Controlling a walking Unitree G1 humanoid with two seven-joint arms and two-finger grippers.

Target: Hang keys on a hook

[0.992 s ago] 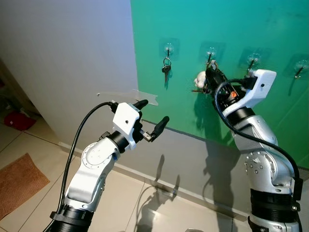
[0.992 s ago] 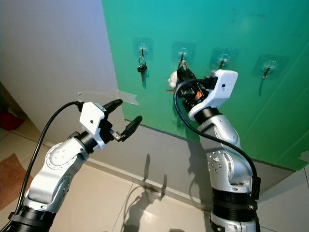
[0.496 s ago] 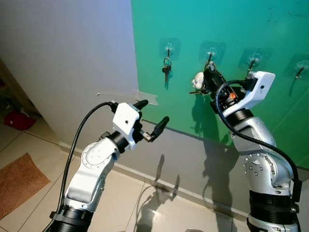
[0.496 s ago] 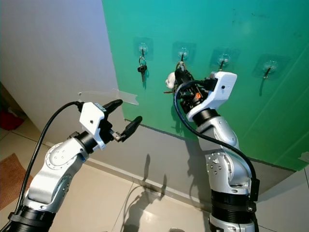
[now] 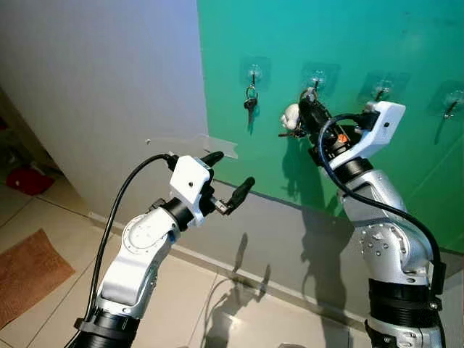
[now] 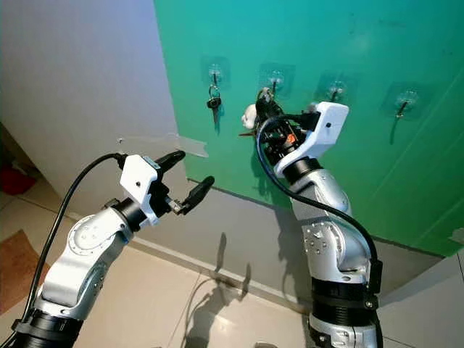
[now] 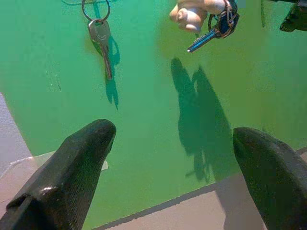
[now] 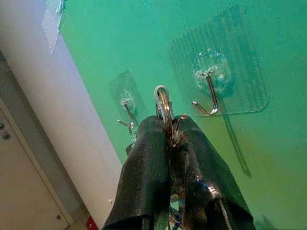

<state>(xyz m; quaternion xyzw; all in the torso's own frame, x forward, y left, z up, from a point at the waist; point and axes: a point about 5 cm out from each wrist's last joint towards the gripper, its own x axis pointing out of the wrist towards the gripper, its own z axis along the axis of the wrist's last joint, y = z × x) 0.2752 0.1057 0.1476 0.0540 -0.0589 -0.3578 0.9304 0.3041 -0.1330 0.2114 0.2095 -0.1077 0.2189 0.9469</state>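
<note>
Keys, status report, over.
Right gripper shut on keys, ring up beside second hook, not on it. Left gripper open, idle, low. First hook already holds a key.

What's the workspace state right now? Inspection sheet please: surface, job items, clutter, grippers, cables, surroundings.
Surface: green wall panel with a row of clear adhesive hooks.
Job's things: key bunch with a pale charm, pinched by its ring; target hook bare, ring close beside it, not yet on.
Clutter: single key already hanging on the leftmost hook; strip of clear tape on the wall.
Grippers: right gripper shut on the key ring, raised near the hook; left gripper open, held in front of the wall, holding nothing.
Cables: black cable looping along the left arm, another around the right wrist.
Surroundings: tiled floor, brown mat.
</note>
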